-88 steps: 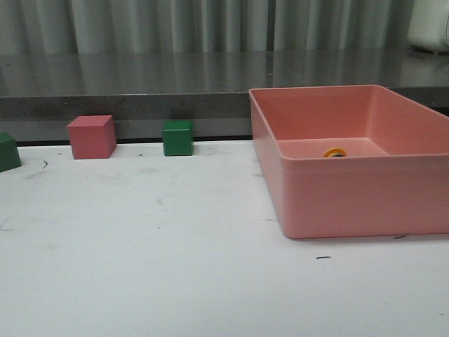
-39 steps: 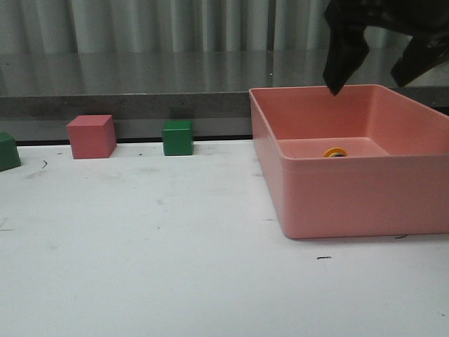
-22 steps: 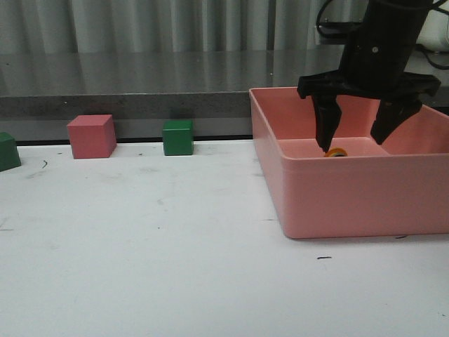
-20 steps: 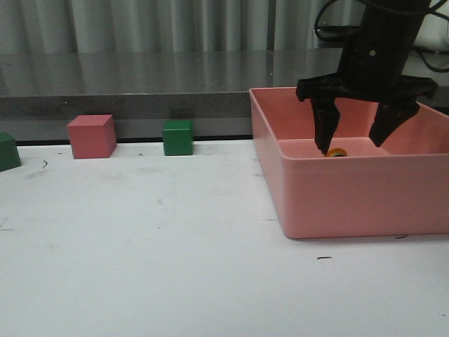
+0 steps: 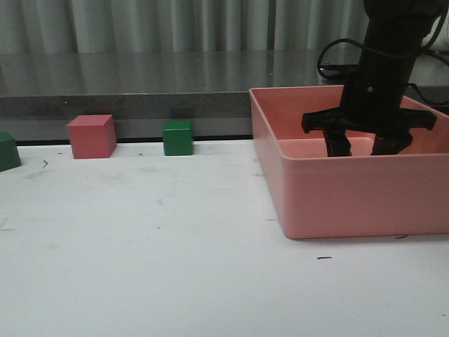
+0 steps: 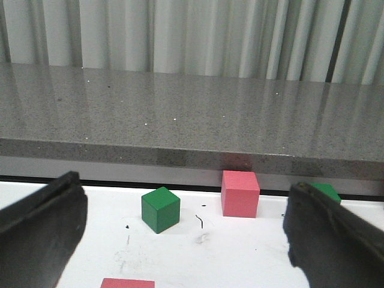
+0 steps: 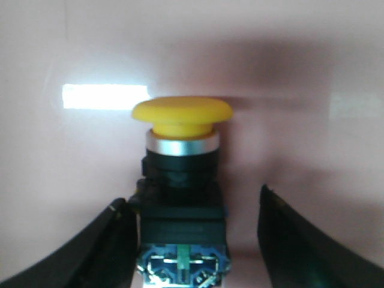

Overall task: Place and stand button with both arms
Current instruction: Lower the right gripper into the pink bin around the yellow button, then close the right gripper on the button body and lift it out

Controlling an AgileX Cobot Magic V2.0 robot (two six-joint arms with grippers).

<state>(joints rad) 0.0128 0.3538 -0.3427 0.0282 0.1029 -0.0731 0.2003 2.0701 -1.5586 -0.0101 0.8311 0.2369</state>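
Yellow domed button (image 7: 182, 180) with blocky black base, between my right gripper's (image 7: 191, 246) spread fingers, smooth pink bin (image 5: 351, 196), my left gripper (image 6: 186, 240) spread wide.

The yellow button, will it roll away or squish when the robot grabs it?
Probably no squish: the button looks like hard plastic and metal. Its blocky base should resist rolling, though the round cap might let it tip. The right gripper is open around the base.

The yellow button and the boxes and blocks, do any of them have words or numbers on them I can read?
None. The button shows no lettering on its yellow cap or black body. The pink bin, the pink cube and the green cubes are plain. The small dark marks on the table are scuffs, not writing.
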